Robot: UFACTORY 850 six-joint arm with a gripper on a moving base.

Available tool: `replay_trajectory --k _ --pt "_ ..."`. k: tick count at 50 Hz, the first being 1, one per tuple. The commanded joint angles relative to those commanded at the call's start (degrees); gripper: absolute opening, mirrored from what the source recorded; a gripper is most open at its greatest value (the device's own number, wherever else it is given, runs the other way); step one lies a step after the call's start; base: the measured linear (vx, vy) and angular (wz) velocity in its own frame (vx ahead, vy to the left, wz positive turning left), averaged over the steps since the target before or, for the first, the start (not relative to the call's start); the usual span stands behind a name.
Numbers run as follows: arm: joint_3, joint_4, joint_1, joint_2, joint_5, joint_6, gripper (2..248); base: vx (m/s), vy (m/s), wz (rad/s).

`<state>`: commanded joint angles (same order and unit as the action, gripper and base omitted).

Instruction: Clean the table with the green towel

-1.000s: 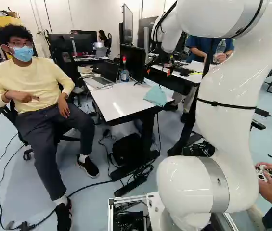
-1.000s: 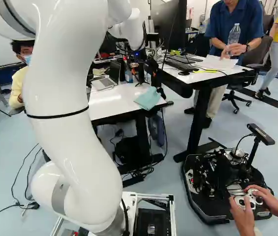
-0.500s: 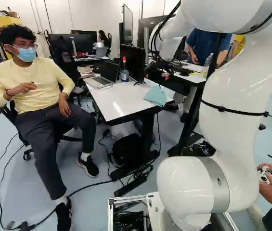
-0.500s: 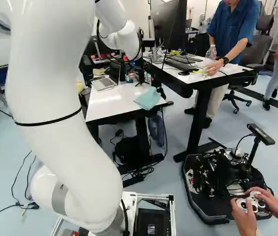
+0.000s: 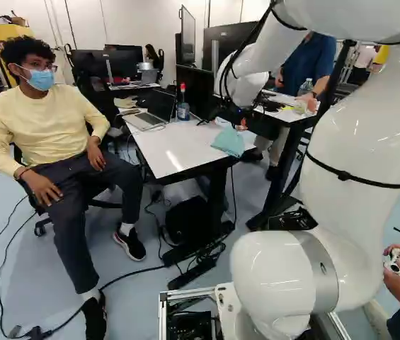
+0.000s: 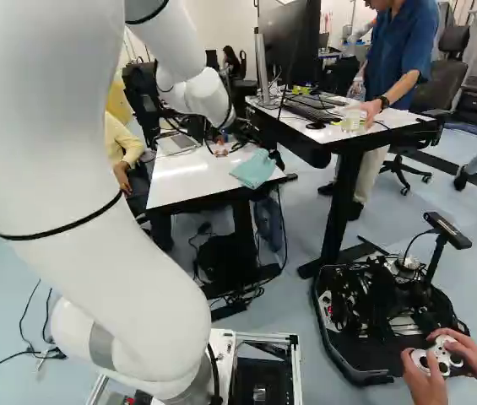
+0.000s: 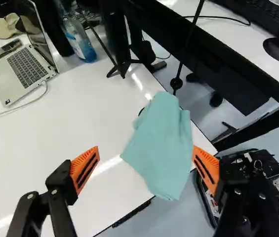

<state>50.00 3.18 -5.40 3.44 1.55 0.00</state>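
Observation:
The gripper [image 5: 241, 127] hangs above the far part of the table by the towel [image 5: 229, 141] in the left base view; in the right base view the gripper [image 6: 221, 151] shows over the white table [image 6: 189, 174]. Seen from the wrist, the gripper [image 7: 145, 152] has its orange-padded fingers wide apart, nothing gripped. The pale green towel [image 7: 161, 145] lies loosely folded on the table's corner, partly over the edge, ahead of the gripper and nearer one finger. How high the fingers stand above it I cannot tell.
A laptop [image 7: 24, 68], a blue-labelled bottle [image 7: 80, 39] and a monitor stand [image 7: 122, 61] occupy the table's far side. A taller desk [image 6: 407, 124] adjoins the towel corner. A person sits left of the table. Another robot [image 6: 386, 312] stands at the right.
My arm has swung and reached forward, and its gripper has come down towards the table and the towel. The towel and the base have not moved.

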Motion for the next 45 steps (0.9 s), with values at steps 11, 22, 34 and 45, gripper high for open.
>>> replay_trajectory --k 11,22,34,45 --pt "-7.7 -0.5 0.9 -3.3 8.3 0.0 247 0.000 0.000 0.000" --pt "-14.7 -1.0 1.8 -6.3 15.8 0.0 247 0.000 0.000 0.000" --pt "-21.5 -1.5 2.6 -9.3 23.2 0.0 247 0.000 0.000 0.000" --pt "-27.0 -1.9 3.2 -11.7 29.1 0.0 247 0.000 0.000 0.000"
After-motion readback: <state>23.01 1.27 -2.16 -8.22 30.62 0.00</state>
